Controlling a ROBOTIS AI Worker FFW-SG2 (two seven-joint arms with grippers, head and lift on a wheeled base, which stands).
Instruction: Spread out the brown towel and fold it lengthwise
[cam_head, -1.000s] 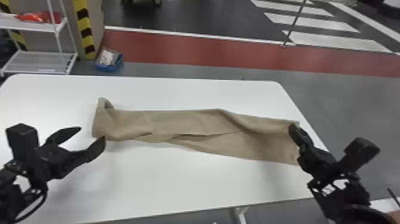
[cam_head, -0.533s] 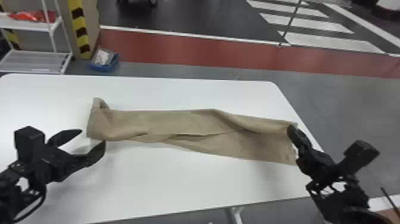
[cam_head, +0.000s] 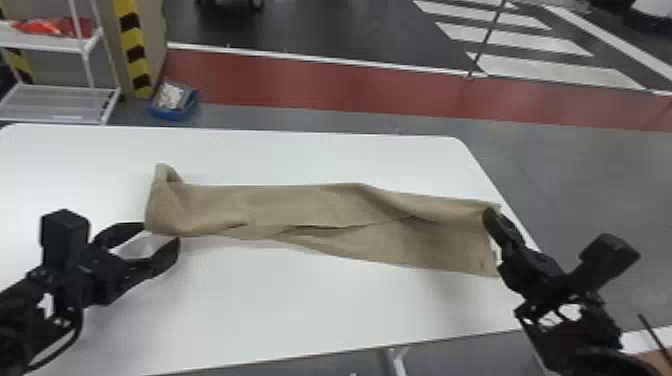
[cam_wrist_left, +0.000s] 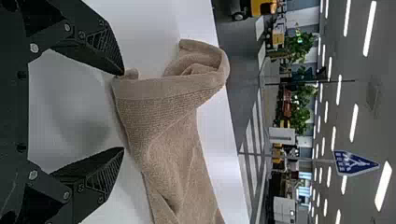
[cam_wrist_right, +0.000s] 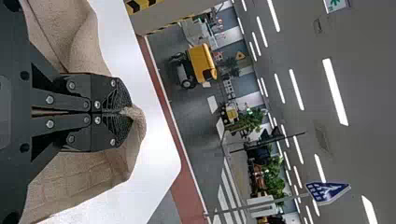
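The brown towel (cam_head: 300, 205) lies as a long, wrinkled strip across the table, its left end bunched up and its right part wider, with a fold line along the middle. At its left end my left gripper (cam_head: 161, 233) stands open by the near corner. In the left wrist view the left gripper (cam_wrist_left: 123, 112) has the towel (cam_wrist_left: 163, 107) just past its parted fingertips. My right gripper (cam_head: 491, 212) is at the towel's far right corner. The right wrist view shows the right gripper (cam_wrist_right: 125, 111) shut on the edge of the towel (cam_wrist_right: 84, 172).
The white table (cam_head: 250, 310) extends around the towel, its right edge close to my right gripper. Beyond the far edge, on the floor, are a blue bin (cam_head: 174, 102) and a white shelf rack (cam_head: 60, 90) at the left.
In the head view the table and towel have shifted slightly left, bringing the towel's left end closer to my left gripper's fingertips. The right gripper remains at the right corner.
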